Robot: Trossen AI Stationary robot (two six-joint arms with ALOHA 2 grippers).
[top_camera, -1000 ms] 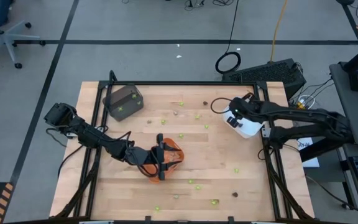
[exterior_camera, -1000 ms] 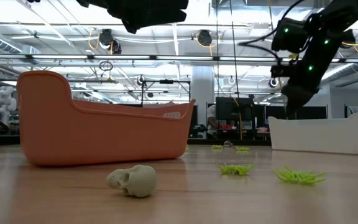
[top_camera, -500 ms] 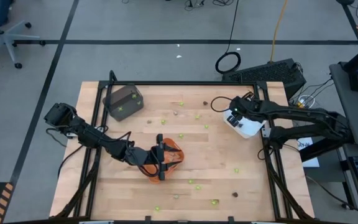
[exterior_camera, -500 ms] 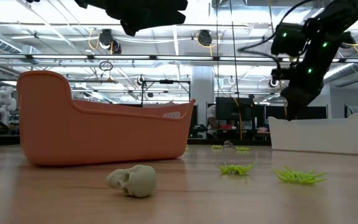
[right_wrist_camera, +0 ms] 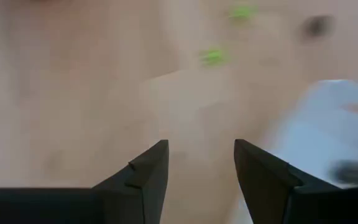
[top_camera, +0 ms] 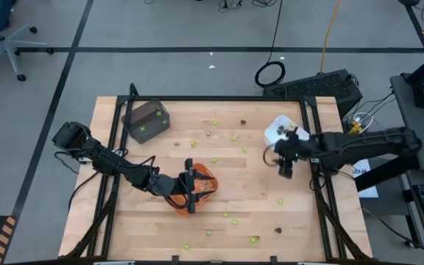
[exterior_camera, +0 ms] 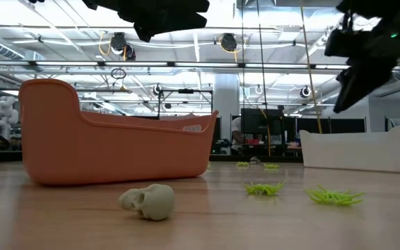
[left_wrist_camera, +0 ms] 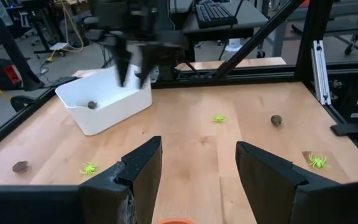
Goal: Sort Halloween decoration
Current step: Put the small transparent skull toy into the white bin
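The Halloween decoration lies scattered on the wooden table: lime-green pieces (left_wrist_camera: 219,118) (exterior_camera: 262,187), dark brown ones (left_wrist_camera: 276,119) and a tan-grey skull (exterior_camera: 148,201). One brown piece (left_wrist_camera: 92,104) lies in the white tray (top_camera: 280,129). My right gripper (top_camera: 283,163) hangs open above bare table just near of that tray, nothing between its fingers (right_wrist_camera: 148,171). My left gripper (top_camera: 195,190) stays open in the air over the orange tray (top_camera: 207,179), well above it in the low view.
A dark grey tray (top_camera: 146,120) stands at the far left corner. A black frame (top_camera: 311,184) runs along the table's edges. Bare wood lies between the orange and white trays, dotted with small pieces.
My right gripper has swung away from above the white tray toward the table's near edge, rising a little and tipping; the table blurs in its own wrist view. The left arm and the trays have kept still.
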